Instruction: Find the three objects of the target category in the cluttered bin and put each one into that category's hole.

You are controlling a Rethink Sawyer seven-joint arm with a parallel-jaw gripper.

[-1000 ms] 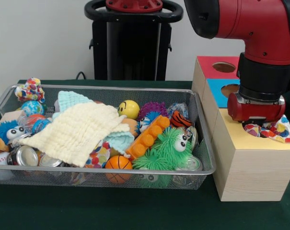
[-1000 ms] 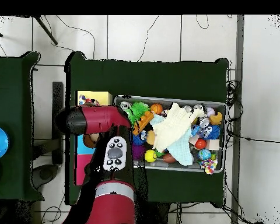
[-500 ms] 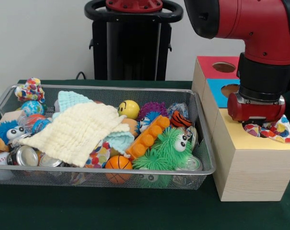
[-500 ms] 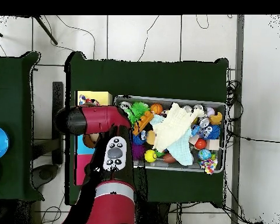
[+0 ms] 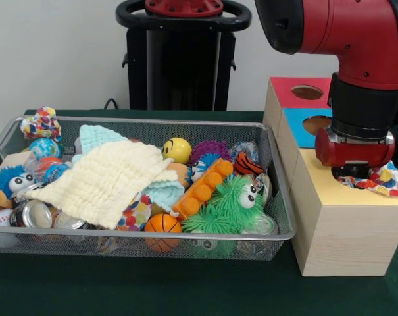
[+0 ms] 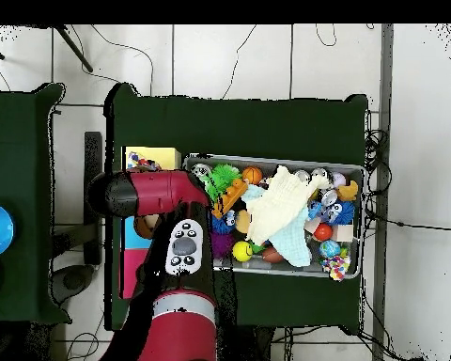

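One patterned cloth [image 5: 381, 182] | on yellow box top [image 5: 330, 192] | under fingers [image 5: 354, 172]

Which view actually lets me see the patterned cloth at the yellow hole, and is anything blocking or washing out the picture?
Front view: evenly lit, no glare; the patterned cloth shows on the yellow box top, though the gripper covers the hole and its own tips. Overhead view: the red arm hides most of the box; only a scrap of cloth peeks out.

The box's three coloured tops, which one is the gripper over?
The yellow top, nearest the camera in the front view; the gripper sits over it on patterned cloth, not the blue or red.
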